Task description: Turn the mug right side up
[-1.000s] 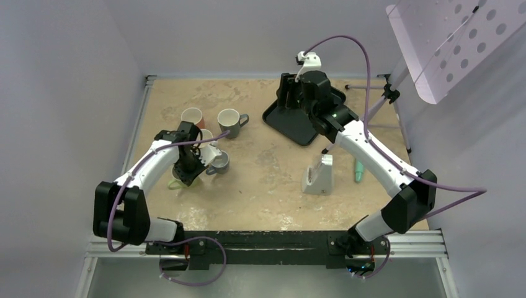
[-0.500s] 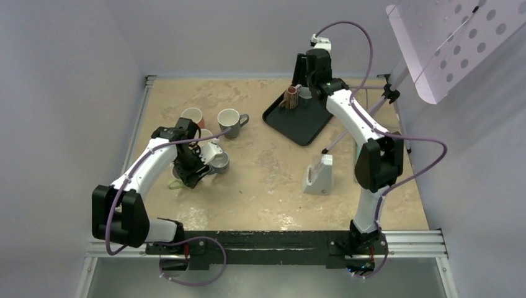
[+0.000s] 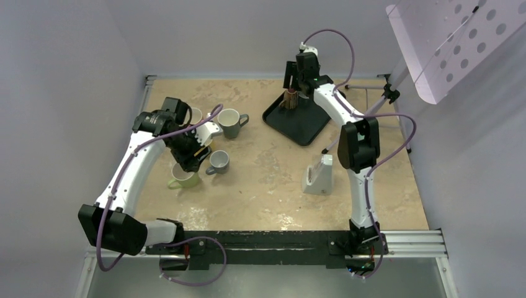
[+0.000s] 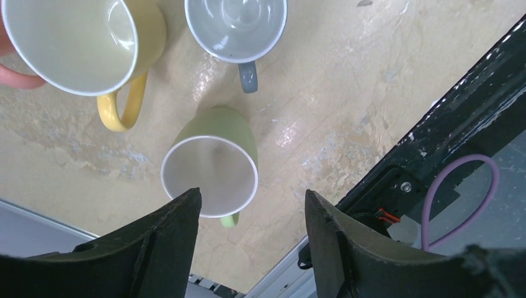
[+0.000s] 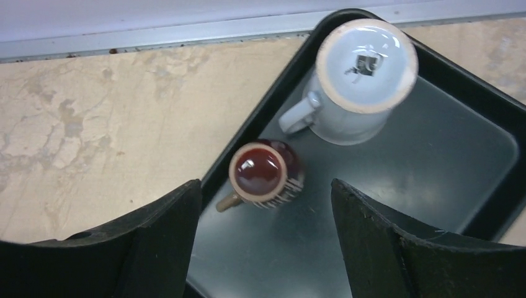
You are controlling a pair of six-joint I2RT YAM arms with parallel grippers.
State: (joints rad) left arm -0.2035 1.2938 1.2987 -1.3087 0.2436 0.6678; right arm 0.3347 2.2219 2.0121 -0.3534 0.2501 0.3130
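Both my hands hang open above mugs; the upside-down one sits in the tray under my right.

My right hand (image 5: pixel 263 189) is spread wide with nothing between its fingers, above the black tray (image 5: pixel 434 161) at the far side of the desk (image 5: pixel 93 124). The pale blue mug (image 5: pixel 366 65) stands upside down in the tray, stamped base facing up, its handle pointing toward a small brown striped mug (image 5: pixel 265 172) just beside it. I cannot tell which way up the brown one is. My left hand (image 4: pixel 251 195) is also wide and empty, over a green mug (image 4: pixel 211 174) that stands mouth up on the desk. A yellow mug (image 4: pixel 74 37) and a grey mug (image 4: pixel 236 25) stand upright near it.
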